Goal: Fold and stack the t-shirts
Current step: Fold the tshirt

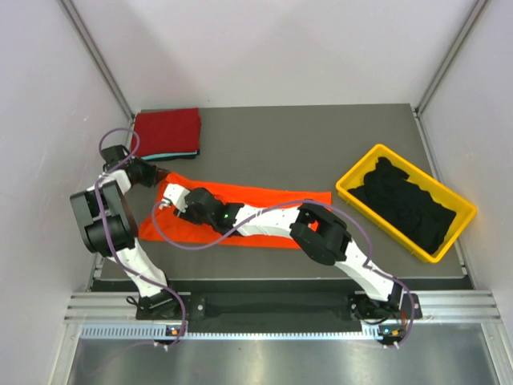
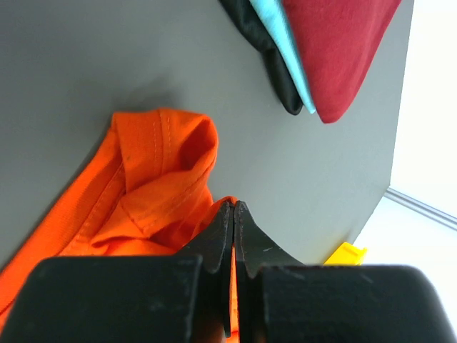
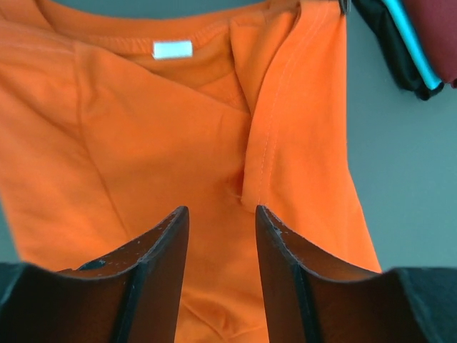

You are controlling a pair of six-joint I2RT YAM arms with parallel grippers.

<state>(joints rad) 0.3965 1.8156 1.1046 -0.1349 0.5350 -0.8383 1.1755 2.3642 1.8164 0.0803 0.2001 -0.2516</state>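
The bright orange t-shirt lies folded in a long strip across the middle of the grey table. My left gripper is shut on its far-left edge; in the left wrist view orange cloth shows pinched between the closed fingers. My right gripper is open just above the shirt's left end, near the collar; nothing is between its fingers. A folded stack sits at the back left with the dark red t-shirt on top, a teal one and a black one under it.
A yellow plastic bin at the right holds several black t-shirts. White enclosure walls surround the table. The right arm stretches across the shirt from the near right.
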